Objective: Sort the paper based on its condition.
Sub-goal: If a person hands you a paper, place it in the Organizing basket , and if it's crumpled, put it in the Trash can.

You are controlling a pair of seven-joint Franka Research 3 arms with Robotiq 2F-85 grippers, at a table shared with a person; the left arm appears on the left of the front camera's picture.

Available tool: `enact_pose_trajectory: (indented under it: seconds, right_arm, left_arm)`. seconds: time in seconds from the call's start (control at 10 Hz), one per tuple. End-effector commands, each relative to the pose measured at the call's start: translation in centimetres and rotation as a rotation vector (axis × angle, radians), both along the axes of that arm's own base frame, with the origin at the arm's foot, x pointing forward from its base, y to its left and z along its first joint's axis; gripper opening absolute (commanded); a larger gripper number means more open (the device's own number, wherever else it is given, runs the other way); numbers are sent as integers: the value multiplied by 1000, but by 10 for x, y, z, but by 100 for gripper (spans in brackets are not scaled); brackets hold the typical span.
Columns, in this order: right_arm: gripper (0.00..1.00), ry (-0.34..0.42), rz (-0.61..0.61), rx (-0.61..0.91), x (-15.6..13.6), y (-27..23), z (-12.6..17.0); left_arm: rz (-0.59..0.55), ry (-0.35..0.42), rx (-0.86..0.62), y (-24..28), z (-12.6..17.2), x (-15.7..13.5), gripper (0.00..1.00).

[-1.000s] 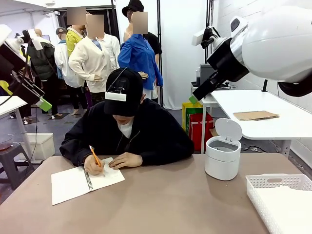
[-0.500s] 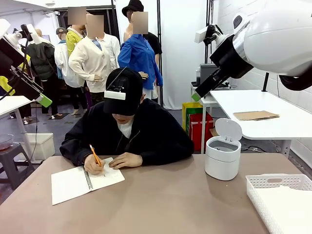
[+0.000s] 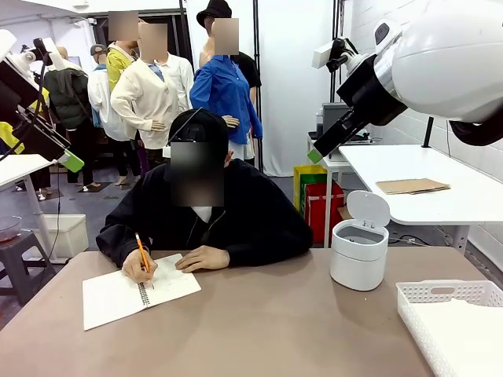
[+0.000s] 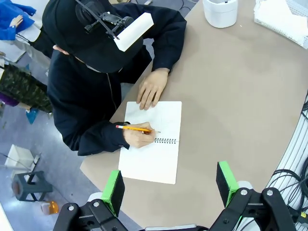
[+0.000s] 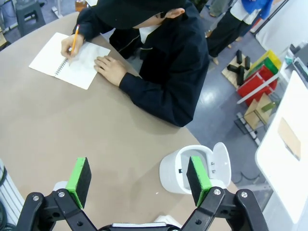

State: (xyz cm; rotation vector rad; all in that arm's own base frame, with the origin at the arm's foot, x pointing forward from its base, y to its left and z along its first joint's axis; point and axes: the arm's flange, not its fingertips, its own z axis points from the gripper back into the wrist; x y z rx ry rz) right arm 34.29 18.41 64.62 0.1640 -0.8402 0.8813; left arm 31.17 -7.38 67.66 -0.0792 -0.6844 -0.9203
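A spiral-bound notebook (image 3: 118, 294) (image 4: 156, 144) (image 5: 67, 60) lies open at the table's left, and a person writes in it with an orange pencil (image 3: 142, 255), the other hand (image 3: 203, 258) resting on the page. No loose sheet lies on the table top. Something white, perhaps paper, lines the white basket (image 3: 440, 292) (image 4: 281, 19) at the right. My left gripper (image 3: 69, 163) (image 4: 169, 185) hangs open high above the notebook. High at the right, my right gripper (image 3: 316, 155) (image 5: 138, 178) is open over the table, holding nothing.
A small white bin (image 3: 359, 251) (image 5: 192, 168) (image 4: 220, 10) with its lid up stands at the far right of the brown table (image 3: 259, 330). A second white table (image 3: 440, 184) behind carries a brown cardboard sheet (image 3: 413, 186).
The person's head has lifted and the pencil hand has slid a little left on the notebook. Both arms drifted slightly upward a second ago, then held still.
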Motion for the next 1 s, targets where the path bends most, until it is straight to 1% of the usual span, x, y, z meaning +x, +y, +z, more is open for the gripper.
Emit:
enact_pose_trajectory:
  seconds: [0.0,0.5,0.6,0.7,0.9]
  right_arm:
    - [100,-2,1,6,0,-1,-1]
    - [100,-2,1,6,0,-1,-1]
    - [100,0,0,0,0,0,0]
    - [100,21,9,32,-3,-1,2]
    - [100,31,11,71,-8,-2,5]
  left_arm:
    - [-1,-11,12,2,2,0,100]
    - [-1,-11,12,2,2,0,100]
    - [0,0,0,0,0,0,100]
    - [18,6,-13,-1,2,0,100]
    - [28,26,-39,-5,6,0,100]
